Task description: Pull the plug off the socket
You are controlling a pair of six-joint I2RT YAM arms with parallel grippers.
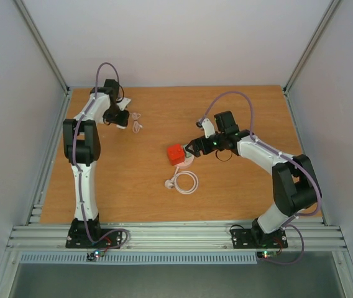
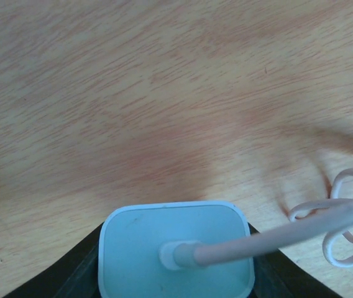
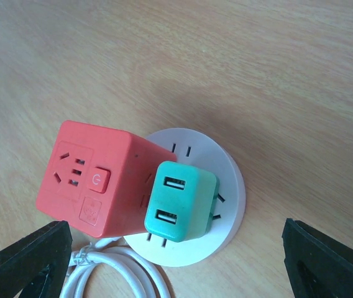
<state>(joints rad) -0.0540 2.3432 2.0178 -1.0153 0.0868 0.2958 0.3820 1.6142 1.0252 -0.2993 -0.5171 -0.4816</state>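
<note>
**Right gripper spread wide above the socket**

Right gripper (image 3: 173, 248) hangs open, fingers far apart at the bottom corners of its wrist view, gripping nothing. Directly below and just ahead sits the socket (image 3: 229, 167), flat on the table (image 1: 238, 205) near its middle. This arm is clearly the nearer one. Left gripper (image 1: 119, 118) is well away at the far left, clamped on a white block (image 2: 176, 242) with a cord coming out of it.

Count on the disc: one green plug (image 3: 179, 202) and one red cube (image 3: 89, 177), both seated, pressed side by side. One white cord (image 3: 120, 273) coils out beside it.

That green plug lies almost midway between the fingers, its long side running across the line they close along. The narrow width faces them, then, but the cube crowds its left flank, so I'd say room there is tight.
</note>
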